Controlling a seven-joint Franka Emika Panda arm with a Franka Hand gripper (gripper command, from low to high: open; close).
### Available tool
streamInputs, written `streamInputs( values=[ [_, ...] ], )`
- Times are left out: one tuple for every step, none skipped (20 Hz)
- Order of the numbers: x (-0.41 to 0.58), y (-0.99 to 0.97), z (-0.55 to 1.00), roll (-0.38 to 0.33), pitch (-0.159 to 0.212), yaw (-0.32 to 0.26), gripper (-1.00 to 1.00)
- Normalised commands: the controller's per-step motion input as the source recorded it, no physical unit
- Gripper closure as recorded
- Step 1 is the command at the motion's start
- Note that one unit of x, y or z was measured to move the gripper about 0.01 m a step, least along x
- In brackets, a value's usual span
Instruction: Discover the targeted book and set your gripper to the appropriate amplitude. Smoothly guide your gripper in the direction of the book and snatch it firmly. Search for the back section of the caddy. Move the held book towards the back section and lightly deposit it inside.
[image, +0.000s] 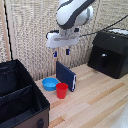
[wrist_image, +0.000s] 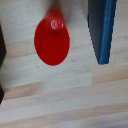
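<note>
The dark navy book (image: 66, 75) stands upright on the wooden table, just behind the red cup (image: 61, 90). My gripper (image: 61, 52) hangs above the book, well clear of it, with its blue-tipped fingers apart and nothing between them. The black caddy (image: 15, 95) fills the exterior view's lower left, and a divider splits it into two compartments. In the wrist view the book (wrist_image: 102, 30) shows as a blue slab seen from above, beside the red cup (wrist_image: 52, 40). My own fingers do not show in the wrist view.
A light blue bowl (image: 49, 83) lies between the caddy and the book, a little way behind the red cup. A black hard-shelled appliance (image: 110, 52) stands at the exterior view's right. Reed screens close off the back.
</note>
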Motion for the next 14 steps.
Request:
streamInputs(
  values=[
    [0.260, -0.09, 0.00, 0.000, 0.000, 0.000, -1.00],
    [0.251, -0.57, -0.04, 0.080, 0.018, 0.000, -1.00],
    [0.251, -0.57, -0.04, 0.080, 0.018, 0.000, -1.00],
    [0.260, -0.58, -0.02, 0.085, 0.015, 0.000, -1.00],
    [0.277, -0.54, -0.03, 0.066, 0.015, 0.000, -1.00],
    [0.294, -0.54, -0.02, 0.066, 0.012, 0.000, -1.00],
    [0.311, -0.53, -0.02, 0.063, 0.000, 0.000, -1.00],
    [0.337, -0.51, -0.02, 0.058, 0.000, 0.000, -1.00],
    [0.337, -0.51, -0.01, 0.057, 0.000, 0.000, -1.00],
    [0.346, -0.51, -0.02, 0.054, 0.000, 0.000, -1.00],
    [0.349, -0.52, -0.02, 0.056, 0.000, 0.000, -1.00],
    [0.346, -0.49, -0.02, 0.054, 0.002, 0.000, -1.00],
    [0.357, -0.43, -0.04, 0.046, 0.011, 0.000, -1.00],
    [0.357, -0.36, -0.06, 0.032, 0.013, 0.000, -1.00]
  ],
)
